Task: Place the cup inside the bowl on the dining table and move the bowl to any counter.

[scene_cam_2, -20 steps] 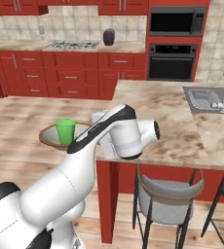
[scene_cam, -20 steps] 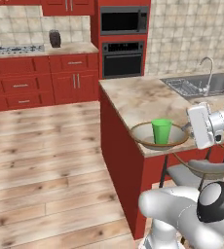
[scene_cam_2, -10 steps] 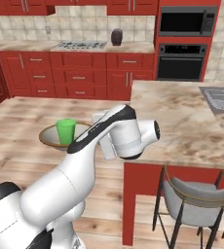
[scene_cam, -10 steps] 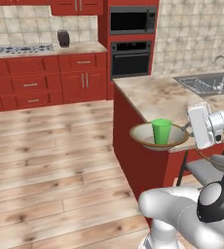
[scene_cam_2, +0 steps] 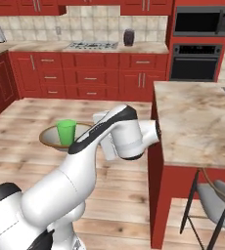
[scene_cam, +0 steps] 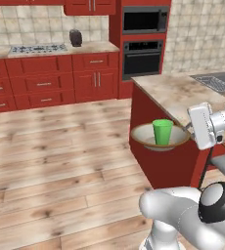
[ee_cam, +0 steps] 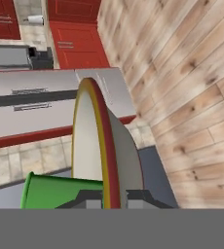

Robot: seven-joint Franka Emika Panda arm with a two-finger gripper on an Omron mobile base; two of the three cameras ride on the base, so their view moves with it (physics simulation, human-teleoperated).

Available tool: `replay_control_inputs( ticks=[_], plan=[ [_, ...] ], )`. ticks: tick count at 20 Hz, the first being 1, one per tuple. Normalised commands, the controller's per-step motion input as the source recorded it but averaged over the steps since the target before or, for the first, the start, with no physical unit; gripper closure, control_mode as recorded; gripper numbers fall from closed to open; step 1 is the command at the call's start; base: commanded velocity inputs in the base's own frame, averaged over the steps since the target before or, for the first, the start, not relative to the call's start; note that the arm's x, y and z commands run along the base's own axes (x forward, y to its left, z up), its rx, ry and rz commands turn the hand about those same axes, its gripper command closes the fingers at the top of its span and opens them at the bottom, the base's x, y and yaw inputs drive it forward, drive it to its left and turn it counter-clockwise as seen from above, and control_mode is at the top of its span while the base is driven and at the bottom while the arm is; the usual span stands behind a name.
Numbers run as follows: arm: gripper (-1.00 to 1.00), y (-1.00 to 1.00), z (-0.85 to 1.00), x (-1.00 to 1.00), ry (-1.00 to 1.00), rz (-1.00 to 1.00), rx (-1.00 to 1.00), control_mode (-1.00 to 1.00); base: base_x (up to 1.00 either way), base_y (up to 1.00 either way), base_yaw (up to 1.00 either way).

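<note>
Inspection finding: the first stage of the task is complete. The green cup (scene_cam: 162, 132) stands upright inside the bowl (scene_cam: 145, 136), slightly off centre within the brown-gold rim. In the hand view the cup (ee_cam: 60, 191) lies on the inner side of the rim, just to one side of the fingers.

Second stage: in hand, not finished. The bowl (scene_cam_2: 48, 136) is off the dining table (scene_cam: 175, 93) and is carried in the air over the wooden floor (scene_cam: 60, 146), beyond the island's red end panel. Nothing supports it from below; it hangs out from the fingers at the end of the white arm (scene_cam_2: 90, 141).

Grip: the gripper (ee_cam: 111, 197) is clamped on the bowl's rim. The hand view shows the rim (ee_cam: 92, 141) edge-on, running straight up from between the two dark fingertips (ee_cam: 87, 198), one on the inside wall and one on the outside. The fingers are nearly together, with only the thin wall between them.

Load condition: the bowl appears level in both base views and the cup shows no lean.

Outstanding: the bowl must be set down on a counter. The wall worktop (scene_cam: 56, 49) over red drawers, with the cooktop, is well apart from the fingers, across the open floor. Judgement: roughly two thirds done; transport and set-down remain, then release.
</note>
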Motion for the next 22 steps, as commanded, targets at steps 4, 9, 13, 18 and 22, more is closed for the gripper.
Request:
replay_control_inputs(
  ticks=[4,9,13,18,22],
  plan=[
    [1.00,0.00,0.00,0.00,0.00,0.00,0.00,1.00,0.00,0.78,-0.01],
    [1.00,0.00,0.00,0.00,0.00,0.00,0.00,1.00,0.00,0.75,-0.01],
    [1.00,0.00,0.00,0.00,0.00,0.00,0.00,1.00,0.03,0.66,0.00],
    [1.00,0.00,0.00,0.00,0.00,0.00,0.00,1.00,0.19,0.54,0.00],
    [1.00,0.00,0.00,0.00,0.00,0.00,0.00,1.00,0.38,0.51,0.00]
  ],
)
